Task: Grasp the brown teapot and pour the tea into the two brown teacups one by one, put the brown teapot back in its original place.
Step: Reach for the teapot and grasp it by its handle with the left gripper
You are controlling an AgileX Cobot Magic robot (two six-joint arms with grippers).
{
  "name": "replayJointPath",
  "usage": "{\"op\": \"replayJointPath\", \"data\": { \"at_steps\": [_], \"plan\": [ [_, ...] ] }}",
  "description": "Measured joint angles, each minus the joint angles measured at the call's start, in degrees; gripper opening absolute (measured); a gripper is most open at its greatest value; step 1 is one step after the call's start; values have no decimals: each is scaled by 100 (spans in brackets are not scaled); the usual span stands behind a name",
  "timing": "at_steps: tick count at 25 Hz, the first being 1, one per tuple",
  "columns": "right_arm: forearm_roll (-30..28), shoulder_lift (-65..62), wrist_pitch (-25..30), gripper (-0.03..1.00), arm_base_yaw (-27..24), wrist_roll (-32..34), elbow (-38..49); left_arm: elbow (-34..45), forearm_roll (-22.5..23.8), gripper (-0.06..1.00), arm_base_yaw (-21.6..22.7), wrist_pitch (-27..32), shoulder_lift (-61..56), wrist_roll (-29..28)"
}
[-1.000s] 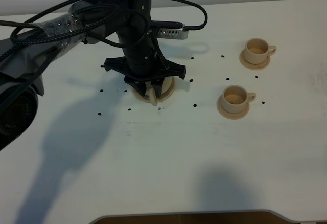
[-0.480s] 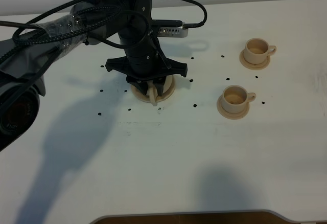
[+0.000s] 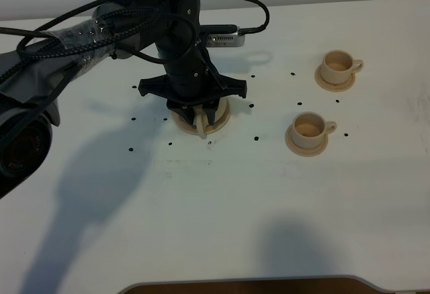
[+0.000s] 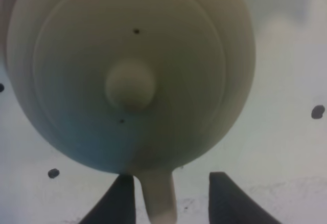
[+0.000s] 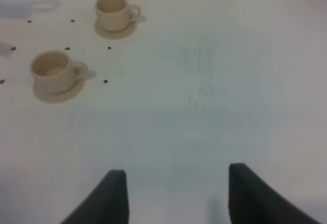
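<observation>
The brown teapot (image 4: pixel 130 65) fills the left wrist view from above, with its knobbed lid up and its loop handle (image 4: pixel 158 198) between the two dark fingers. My left gripper (image 4: pixel 171 175) is open astride that handle, with a gap to one finger. In the high view the left gripper (image 3: pixel 200 121) covers most of the teapot (image 3: pixel 201 130), which sits on its round saucer (image 3: pixel 222 120). The two brown teacups (image 3: pixel 338 64) (image 3: pixel 309 126) stand on their saucers to the right. The right wrist view also shows both teacups (image 5: pixel 115 9) (image 5: pixel 52 69), far from my right gripper (image 5: pixel 173 175), which is open and holds nothing.
A grey box with a cable (image 3: pixel 225 39) is mounted on the left arm. Small black dots (image 3: pixel 256 136) mark the white table around the teapot and cups. The table's front edge (image 3: pixel 242 283) runs along the bottom of the high view.
The left arm has shifted only very slightly over the teapot. The cups and the teapot stand where they were.
</observation>
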Motion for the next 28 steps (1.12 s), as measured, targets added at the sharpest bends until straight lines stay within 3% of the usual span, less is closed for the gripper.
{"op": "replayJointPath", "data": {
  "at_steps": [18, 28],
  "plan": [
    [0, 0, 0, 44, 0, 0, 0, 0, 75, 36, 102, 40, 20, -212],
    [0, 0, 0, 44, 0, -5, 0, 0, 75, 22, 102, 38, 21, -212]
  ]
}}
